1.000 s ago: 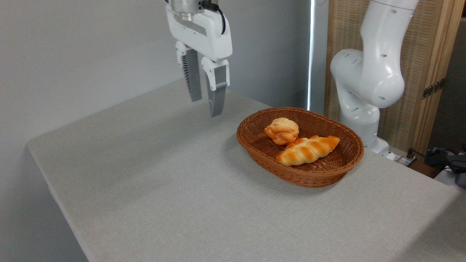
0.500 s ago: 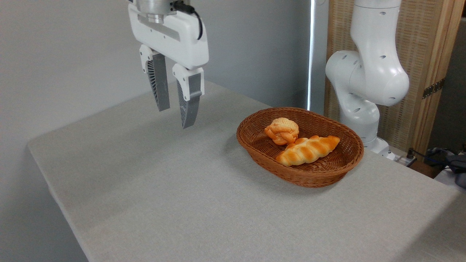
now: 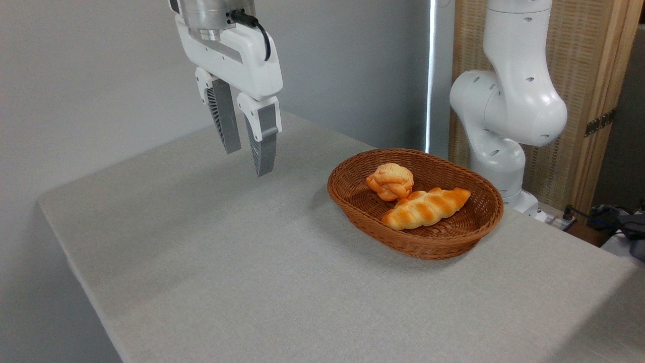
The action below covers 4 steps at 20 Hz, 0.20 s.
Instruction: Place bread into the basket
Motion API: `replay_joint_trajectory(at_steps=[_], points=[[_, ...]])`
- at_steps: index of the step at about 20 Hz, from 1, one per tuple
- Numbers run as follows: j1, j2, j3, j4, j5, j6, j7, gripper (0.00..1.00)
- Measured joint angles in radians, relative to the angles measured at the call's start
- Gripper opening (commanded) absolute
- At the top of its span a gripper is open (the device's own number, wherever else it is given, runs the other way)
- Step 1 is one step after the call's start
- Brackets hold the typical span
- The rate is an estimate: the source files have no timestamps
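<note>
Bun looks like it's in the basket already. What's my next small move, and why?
Probably just hold clear, or lift slightly. The bun lies inside the basket against the braided loaf, and the gripper hangs open and empty above the table, left of the basket.

1. The basket is brown woven wicker.
2. The bread is pale yellow above, orange-golden below.
3. The braided loaf is golden.
4. The counter is pale grey.
</note>
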Motion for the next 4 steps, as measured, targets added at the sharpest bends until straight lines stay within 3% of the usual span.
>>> replay_joint_trajectory(at_steps=[4], points=[[0.007,0.001,0.0,0.013,0.0,-0.027,0.0,1.0]])
